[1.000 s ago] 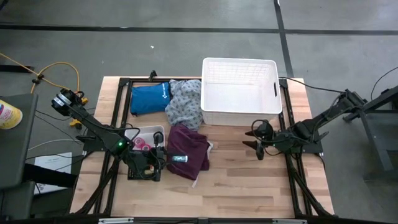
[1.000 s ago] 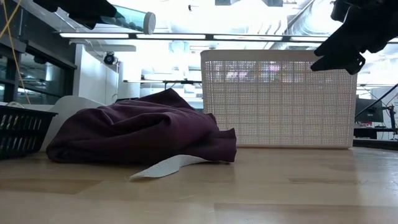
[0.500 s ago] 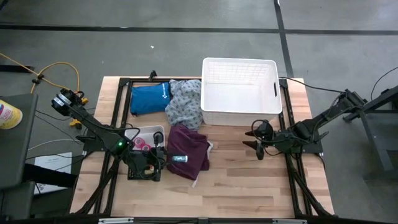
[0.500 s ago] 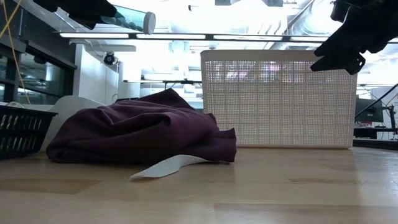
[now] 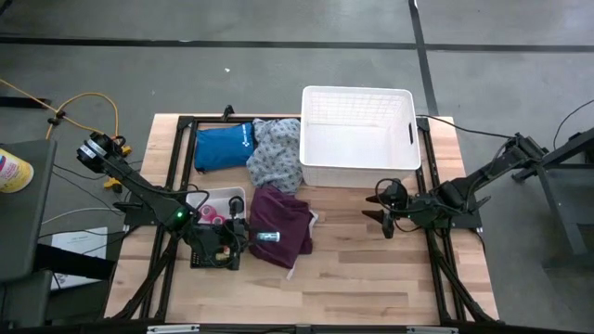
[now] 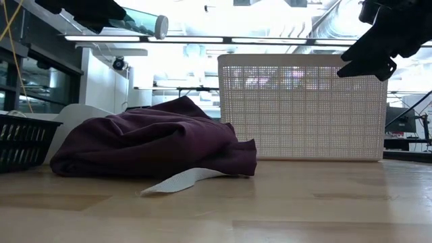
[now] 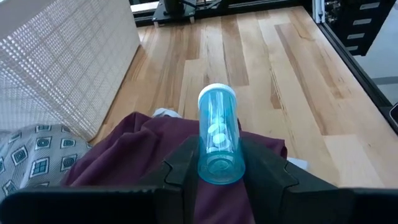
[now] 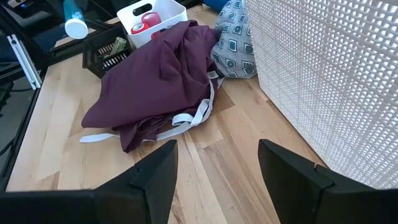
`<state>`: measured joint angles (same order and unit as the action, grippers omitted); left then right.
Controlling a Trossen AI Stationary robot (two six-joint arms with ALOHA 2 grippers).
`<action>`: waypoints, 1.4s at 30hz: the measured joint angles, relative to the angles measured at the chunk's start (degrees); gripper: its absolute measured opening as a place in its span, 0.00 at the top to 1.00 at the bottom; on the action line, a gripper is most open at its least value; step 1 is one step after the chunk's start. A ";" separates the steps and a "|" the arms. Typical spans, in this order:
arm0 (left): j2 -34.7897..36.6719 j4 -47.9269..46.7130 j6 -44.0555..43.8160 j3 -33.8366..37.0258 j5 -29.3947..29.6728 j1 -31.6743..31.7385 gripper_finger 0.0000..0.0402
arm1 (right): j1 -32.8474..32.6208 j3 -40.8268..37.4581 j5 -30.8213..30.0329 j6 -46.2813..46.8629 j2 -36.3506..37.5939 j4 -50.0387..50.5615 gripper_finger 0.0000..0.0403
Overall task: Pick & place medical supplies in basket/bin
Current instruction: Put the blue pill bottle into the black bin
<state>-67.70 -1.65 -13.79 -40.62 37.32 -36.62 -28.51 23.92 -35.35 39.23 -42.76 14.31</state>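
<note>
A clear blue vial (image 7: pixel 217 134) with a white cap and white round pieces inside hangs over the maroon garment (image 5: pixel 283 223), with my left gripper (image 7: pixel 221 167) shut on it. The vial (image 6: pixel 144 20) shows high above the garment in the low view. The maroon garment (image 6: pixel 148 145) lies heaped on the table, and a grey-patterned garment (image 5: pixel 274 153) lies beyond it against the white lattice basket (image 5: pixel 357 91). My right gripper (image 8: pixel 214 168) stands open in the air near the basket's near right corner, with nothing between its fingers. My left gripper pinches the vial's bottom end (image 7: pixel 219 169) between its two fingers (image 7: pixel 183 167). The fingers come from the table's left, slanting slightly down, and lie along the vial. The capped end (image 7: pixel 216 93) sticks out ahead of them. The vial is lifted clear above the maroon garment.
A small white tray (image 5: pixel 225 192) with pink rolls and a black mesh crate (image 6: pixel 20 138) sit at the near left by my left arm. A blue pouch (image 5: pixel 223 146) lies at the far left. Bare wood shows along the near side and in front of the basket.
</note>
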 joint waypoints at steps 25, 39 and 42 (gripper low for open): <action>5.39 -18.95 -20.89 0.54 12.37 -15.87 0.76 | 0.00 0.02 0.00 -0.01 -0.02 0.02 0.48; 6.82 -40.59 -52.11 1.18 24.08 -33.90 0.76 | 0.01 0.02 0.00 0.02 -0.02 0.02 0.48; 6.82 -40.59 -52.25 1.18 23.98 -35.15 0.76 | 0.00 0.02 0.00 0.02 -0.02 0.02 0.48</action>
<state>-60.88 -42.24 -66.04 -39.44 61.30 -71.77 -28.51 23.94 -35.35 39.24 -42.78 14.33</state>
